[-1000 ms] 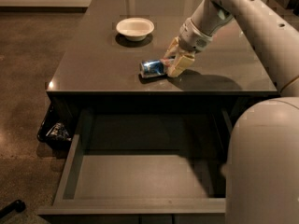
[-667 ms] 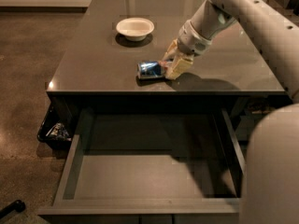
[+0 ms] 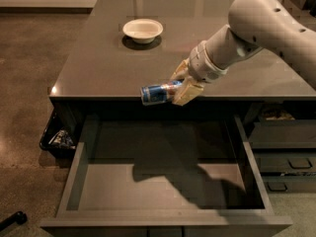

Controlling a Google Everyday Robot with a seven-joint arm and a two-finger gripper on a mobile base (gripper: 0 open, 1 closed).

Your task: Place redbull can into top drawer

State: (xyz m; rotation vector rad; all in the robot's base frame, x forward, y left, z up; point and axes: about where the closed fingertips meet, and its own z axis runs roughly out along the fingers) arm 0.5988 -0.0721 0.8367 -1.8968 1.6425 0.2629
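The redbull can is blue and silver and lies sideways in the air at the counter's front edge, above the back of the drawer. My gripper is shut on the can's right end, its cream fingers above and below it. The white arm reaches in from the upper right. The top drawer is pulled wide open below the counter, with a grey floor that holds nothing and carries the arm's shadow.
A white bowl stands on the dark counter at the back left. Narrower dark drawers with black handles are at the right. A black bin with litter sits on the floor at the left.
My gripper has lifted the can off the counter and carried it forward to the counter's front edge, above the open drawer.
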